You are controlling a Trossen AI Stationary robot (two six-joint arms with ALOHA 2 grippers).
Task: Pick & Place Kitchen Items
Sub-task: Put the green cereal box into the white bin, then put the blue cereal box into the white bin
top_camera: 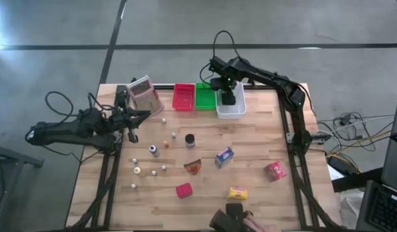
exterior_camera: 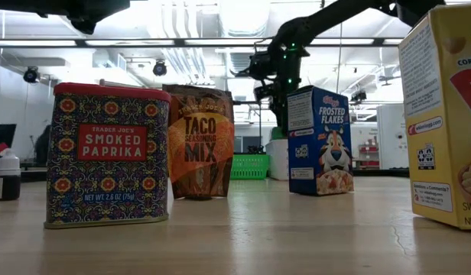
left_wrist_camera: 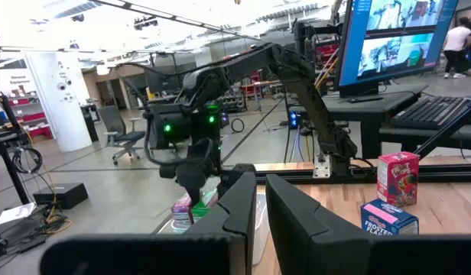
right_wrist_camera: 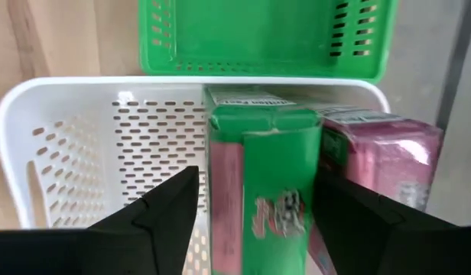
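My right gripper (right_wrist_camera: 258, 202) hangs open over the white basket (right_wrist_camera: 82, 137) at the table's far edge, pointing down. A green box (right_wrist_camera: 262, 176) stands upright in the basket between its fingers, with a visible gap on one side. A pink box (right_wrist_camera: 381, 153) stands right beside the green one in the basket. My left gripper (left_wrist_camera: 260, 206) is shut and level at the table's left side, holding nothing. Loose on the table lie a blue box (top_camera: 224, 156), a pink box (top_camera: 274, 170), a yellow box (top_camera: 238, 193), a red packet (top_camera: 183, 189), an orange-brown wedge (top_camera: 193, 167) and a dark jar (top_camera: 189, 139).
A green basket (top_camera: 205, 95) and a red basket (top_camera: 183, 96) stand left of the white basket (top_camera: 232, 109) along the far edge. A pink and grey box (top_camera: 145, 95) sits at the far left. Several tiny pale bottles (top_camera: 153, 149) are scattered left of centre.
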